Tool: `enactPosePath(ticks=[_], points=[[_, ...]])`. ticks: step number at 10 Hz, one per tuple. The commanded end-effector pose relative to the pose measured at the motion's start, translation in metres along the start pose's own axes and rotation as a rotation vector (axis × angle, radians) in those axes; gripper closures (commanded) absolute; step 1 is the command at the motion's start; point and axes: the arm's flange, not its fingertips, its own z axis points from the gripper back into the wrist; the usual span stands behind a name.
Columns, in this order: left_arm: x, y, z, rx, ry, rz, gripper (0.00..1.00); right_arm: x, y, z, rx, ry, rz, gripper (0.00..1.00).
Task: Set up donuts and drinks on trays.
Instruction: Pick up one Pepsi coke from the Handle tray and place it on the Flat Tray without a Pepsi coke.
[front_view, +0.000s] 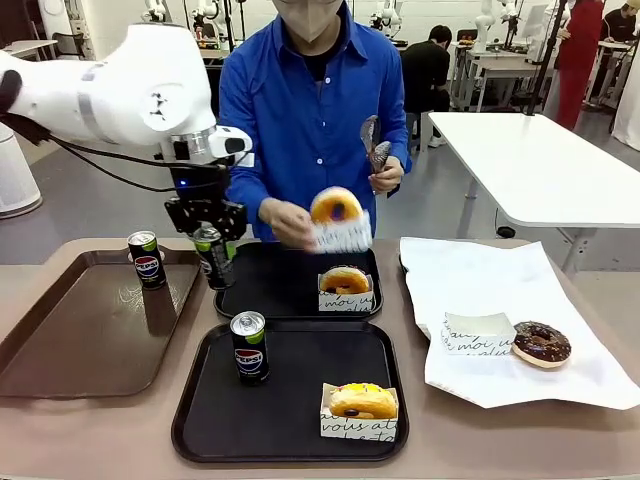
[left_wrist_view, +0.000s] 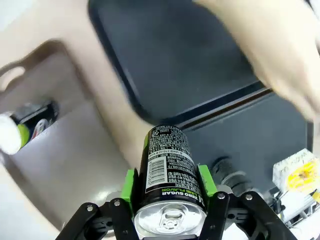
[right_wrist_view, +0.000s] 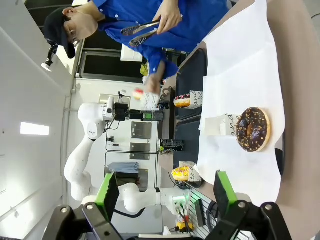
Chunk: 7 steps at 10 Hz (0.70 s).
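Note:
My left gripper is shut on an upright Pepsi can at the left rim of the far black tray. In the left wrist view the green pads clamp that can near its silver top. A sleeved golden donut lies in the far tray. Above it, the person's hand holds a red-iced donut in its sleeve. The near black tray carries another can and a yellow donut. My right gripper stands open, holding nothing, facing a chocolate donut.
A long brown tray at the left holds one more can. White paper at the right bears the chocolate donut and an empty sleeve. The person's other hand holds tongs.

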Motion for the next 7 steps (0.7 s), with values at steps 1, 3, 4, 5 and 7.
enactPosePath(ticks=[1,3,4,5,7], points=[[-0.073,0.063,0.057,0.045,0.025,-0.058,0.42,0.0,0.001,0.0,0.011,0.001,0.001,0.0],[-0.189,0.133,0.08,0.061,-0.026,-0.144,0.42,0.0,0.001,0.0,0.011,0.001,0.001,0.0],[-0.22,0.154,0.081,0.074,-0.067,-0.113,0.42,0.0,0.001,0.0,0.011,0.001,0.001,0.0],[-0.23,0.164,0.082,0.055,-0.08,-0.096,0.42,0.0,0.001,0.0,0.011,0.001,0.001,0.0],[-0.228,0.173,0.09,0.047,-0.114,-0.054,0.42,0.0,0.001,0.0,0.011,0.001,0.001,0.0]])
